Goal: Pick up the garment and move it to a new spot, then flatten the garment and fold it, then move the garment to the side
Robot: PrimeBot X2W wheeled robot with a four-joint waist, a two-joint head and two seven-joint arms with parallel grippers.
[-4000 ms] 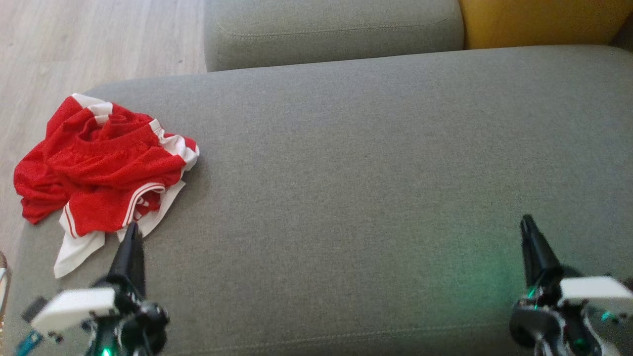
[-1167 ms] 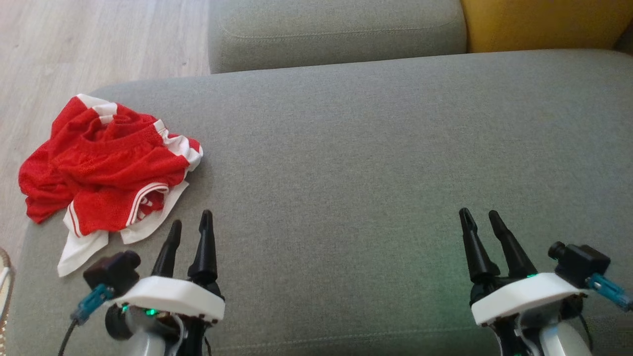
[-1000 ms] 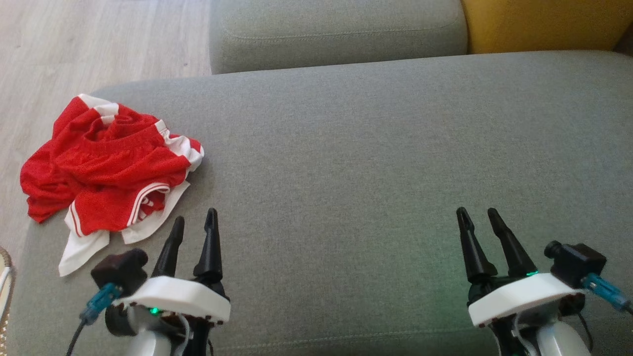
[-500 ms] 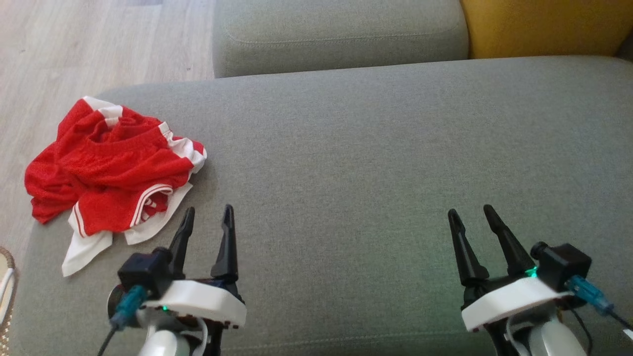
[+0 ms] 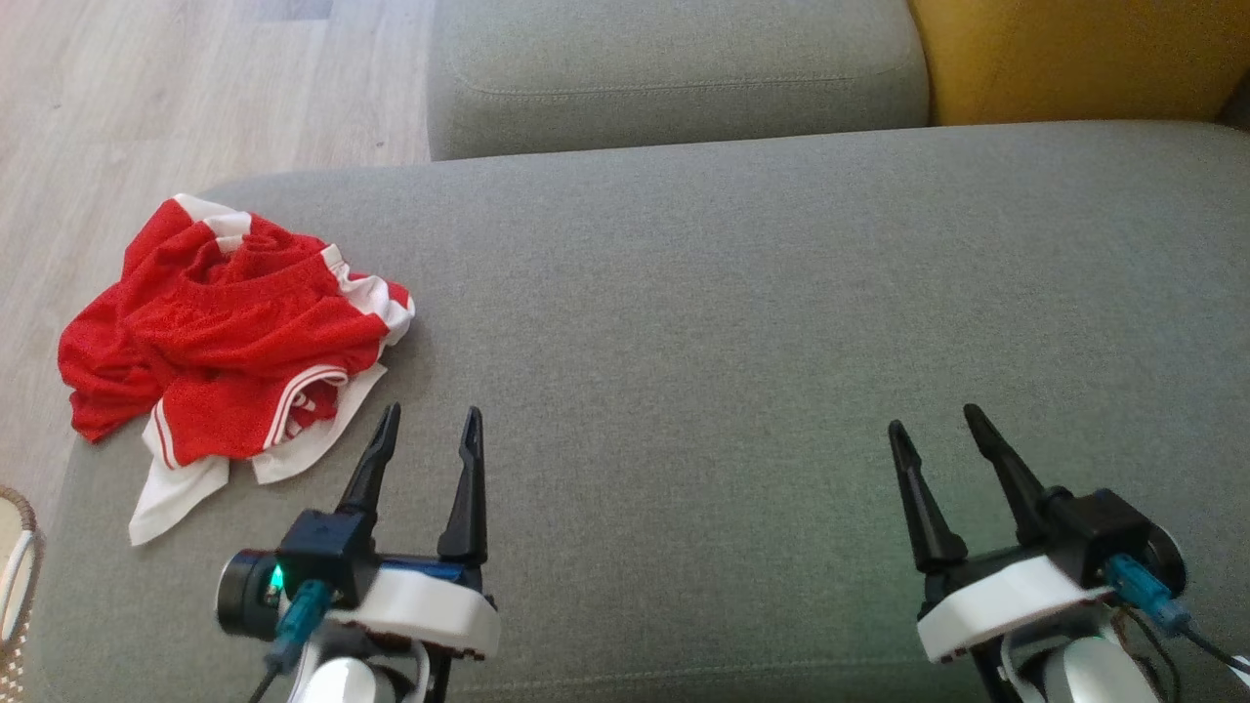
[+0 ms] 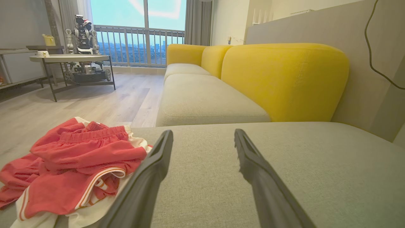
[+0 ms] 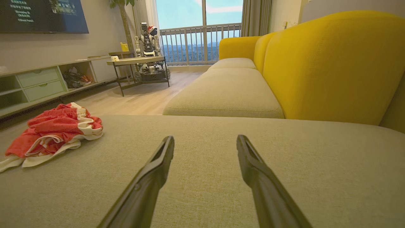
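The garment [image 5: 229, 356] is a crumpled heap of red mesh shorts with white trim, lying at the left end of the grey sofa cushion [image 5: 742, 322]. My left gripper [image 5: 431, 424] hovers open just right of the heap's near edge, nothing between its fingers. In the left wrist view the garment [image 6: 72, 164] lies to the left of my left gripper [image 6: 202, 136]. My right gripper [image 5: 935, 427] stands open and empty over the cushion's right part. The right wrist view has the garment [image 7: 52, 133] far left and my right gripper [image 7: 205, 141] over bare fabric.
A second grey seat cushion [image 5: 674, 68] lies beyond, with a yellow backrest [image 5: 1074, 49] at the far right. Wooden floor [image 5: 146, 107] borders the cushion's left end. A woven basket rim [image 5: 15, 576] shows at the lower left. A side table [image 6: 69, 63] stands across the room.
The camera has shifted slightly. My left gripper has moved right and forward, its fingers spread wider apart. My right gripper turned a lot. The garment has not moved.
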